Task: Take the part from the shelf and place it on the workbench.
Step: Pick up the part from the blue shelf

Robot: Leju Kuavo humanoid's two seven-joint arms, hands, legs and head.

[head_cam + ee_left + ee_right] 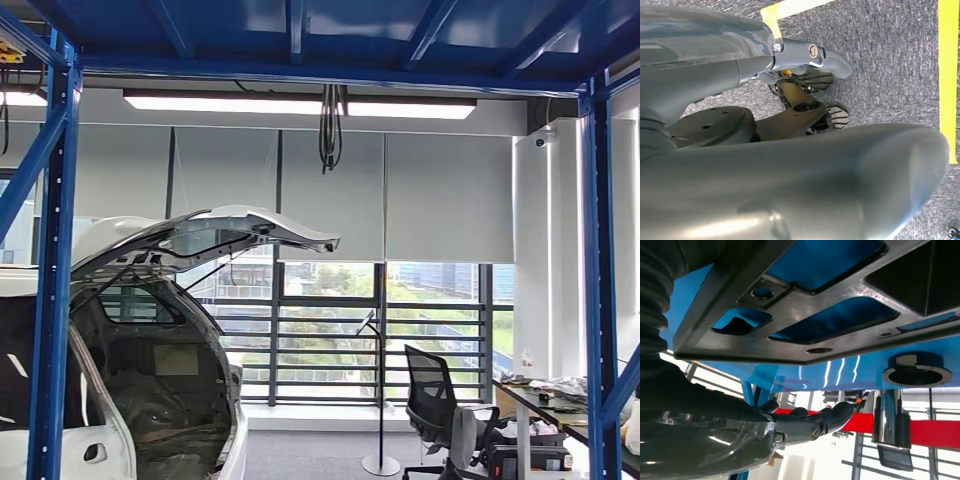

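The part [798, 305] is a flat black metal plate with several cut-outs, seen close to the right wrist camera against the blue shelf [821, 372]. My right hand [810, 422] reaches along beside it with its dark fingers [840, 412] stretched out straight. A strip of blue shelf shows between the fingers and the plate, and nothing lies in the hand. Its thumb is hidden. My left hand [806, 55] hangs over the grey carpet [885, 60], with fingers and thick thumb [866, 170] apart and nothing held.
A black ring-shaped piece [917, 370] sits on the blue shelf past the plate, near a red beam [930, 432]. Through the blue shelf uprights [53, 280] I see a white car with its tailgate raised [151, 350], an office chair [430, 400] and a cluttered desk [558, 400]. Yellow tape [947, 75] marks the floor.
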